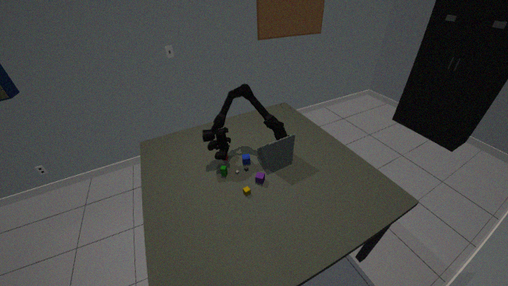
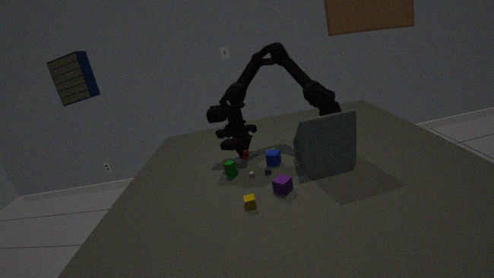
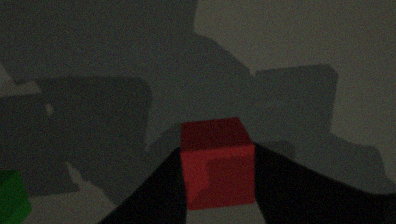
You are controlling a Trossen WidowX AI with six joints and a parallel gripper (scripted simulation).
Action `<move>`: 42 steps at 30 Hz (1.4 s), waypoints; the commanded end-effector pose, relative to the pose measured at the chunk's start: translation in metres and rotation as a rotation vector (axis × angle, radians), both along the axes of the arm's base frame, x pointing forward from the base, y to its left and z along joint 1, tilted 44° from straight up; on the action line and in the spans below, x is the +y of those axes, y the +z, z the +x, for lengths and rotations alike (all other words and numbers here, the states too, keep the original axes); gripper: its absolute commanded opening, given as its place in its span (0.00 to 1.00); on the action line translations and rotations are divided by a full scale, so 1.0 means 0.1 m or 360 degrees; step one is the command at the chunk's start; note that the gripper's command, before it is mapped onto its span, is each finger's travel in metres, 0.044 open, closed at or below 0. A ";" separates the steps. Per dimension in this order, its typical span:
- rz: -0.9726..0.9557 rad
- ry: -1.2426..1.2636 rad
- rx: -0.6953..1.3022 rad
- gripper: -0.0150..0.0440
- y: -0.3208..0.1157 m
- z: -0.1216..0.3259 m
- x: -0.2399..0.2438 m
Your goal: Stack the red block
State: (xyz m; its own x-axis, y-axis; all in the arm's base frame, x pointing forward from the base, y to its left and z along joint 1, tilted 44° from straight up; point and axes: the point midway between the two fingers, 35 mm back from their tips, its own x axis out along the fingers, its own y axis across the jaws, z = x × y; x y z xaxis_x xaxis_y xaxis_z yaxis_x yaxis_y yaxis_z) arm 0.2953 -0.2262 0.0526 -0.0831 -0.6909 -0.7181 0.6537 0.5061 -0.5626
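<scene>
The red block (image 2: 245,154) (image 3: 218,175) sits between my two black fingertips, which touch its left and right sides in the wrist view. My gripper (image 2: 243,155) (image 3: 213,152) is shut on it, low over the table. In the top view only a sliver of the red block (image 1: 227,158) shows past the fingers. Whether it touches the table is hard to tell. The green tower (image 1: 223,171) (image 2: 230,169) (image 3: 14,197) stands upright just in front of the gripper, with nothing on top. The wrist view shows only part of it, at the lower left edge.
A blue block (image 1: 246,159) (image 2: 273,158) stands right of the gripper. A purple block (image 1: 260,177) (image 2: 282,184), a yellow block (image 1: 247,191) (image 2: 249,202) and two tiny cubes, one white (image 2: 251,174) and one dark (image 2: 267,172), lie nearer the front. A large grey panel (image 1: 278,154) (image 2: 327,146) stands near the arm's base.
</scene>
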 end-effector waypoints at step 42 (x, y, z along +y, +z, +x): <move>0.0013 0.0003 -0.0023 0.25 0.23 0.60 1.27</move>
State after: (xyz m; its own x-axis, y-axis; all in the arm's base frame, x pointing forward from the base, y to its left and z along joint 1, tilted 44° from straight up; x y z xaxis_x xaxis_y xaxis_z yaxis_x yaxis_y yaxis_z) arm 0.3487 -0.1097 0.0881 -0.0658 -0.6880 -0.7227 0.6609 0.5126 -0.5481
